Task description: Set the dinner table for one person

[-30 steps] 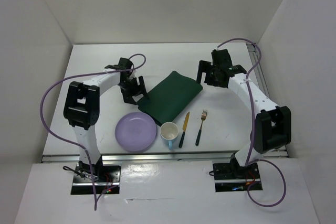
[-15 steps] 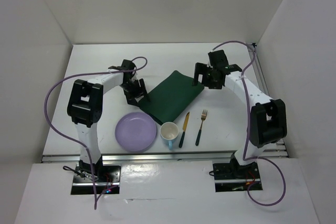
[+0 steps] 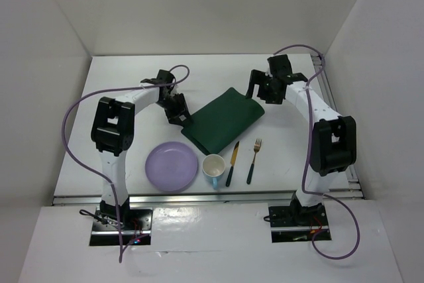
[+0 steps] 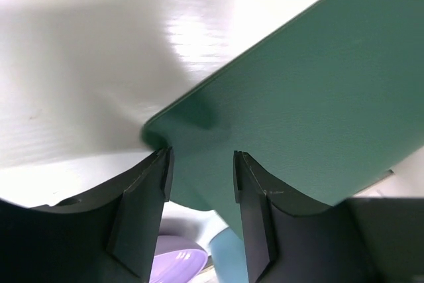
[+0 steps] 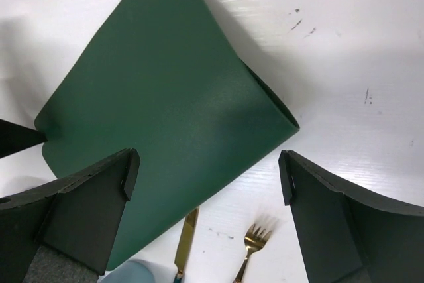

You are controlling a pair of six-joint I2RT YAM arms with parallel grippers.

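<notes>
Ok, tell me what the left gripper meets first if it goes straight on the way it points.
The left gripper would first meet the corner of the green placemat, which lies between its open jaws, though depth is unclear.

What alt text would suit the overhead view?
Two robot arms reach a dark green placemat on a white table, the left end effector at its left corner, the right end effector at its right. Nearer lie a purple plate, cup, knife and fork.
</notes>
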